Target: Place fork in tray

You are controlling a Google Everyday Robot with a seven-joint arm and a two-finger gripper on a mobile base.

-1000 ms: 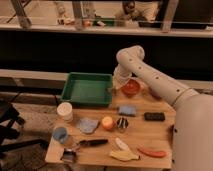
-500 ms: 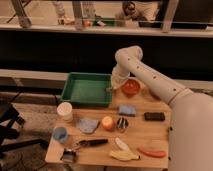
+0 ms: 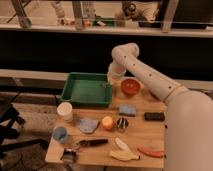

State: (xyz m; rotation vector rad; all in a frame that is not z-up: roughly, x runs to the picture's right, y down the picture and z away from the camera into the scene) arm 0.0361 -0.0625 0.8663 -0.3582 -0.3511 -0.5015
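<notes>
Claw (image 3: 107, 82) sits over tray (image 3: 79, 90) right wall; clenched or released, can't tell. Fork (image 3: 104, 86): grey sliver at claw tip, just below. Prob. light, stiff, slick, so pinch mid-handle, firm grip.

Only one view is given. The table (image 3: 145, 134) is looked down upon from the robot's own side, at middling distance, so that its whole top is taken in. The arm (image 3: 150, 75) is seen entering from the lower right. The gripper (image 3: 106, 84) is seen at the tray's (image 3: 85, 100) right wall.
</notes>
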